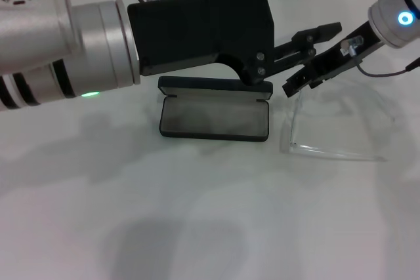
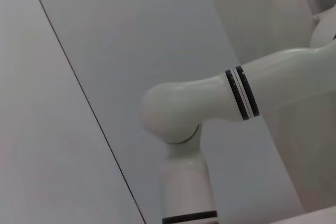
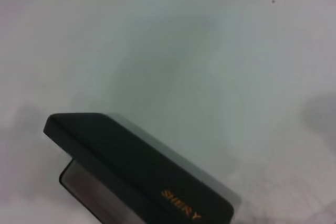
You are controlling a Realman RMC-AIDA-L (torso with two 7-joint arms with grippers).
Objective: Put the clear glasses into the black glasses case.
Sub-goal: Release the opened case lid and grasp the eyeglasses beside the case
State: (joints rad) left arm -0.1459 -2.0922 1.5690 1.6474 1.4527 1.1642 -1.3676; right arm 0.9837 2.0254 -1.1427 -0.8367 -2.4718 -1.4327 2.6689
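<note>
Here left gripper [image 1: 315, 8] hovers, jaws spread, over black glasses case [image 1: 215, 119].

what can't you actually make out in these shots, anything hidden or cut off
- Head view: the raised lid of the black glasses case is seen only edge-on, below the left pincer, which hangs open above it.
- Head view: the clear glasses are see-through, so whether the right pincer grips them cannot be told.
- Right wrist view: the case is cut off by the frame edge.
- Left wrist view: only an arm and a wall; no task items.
</note>
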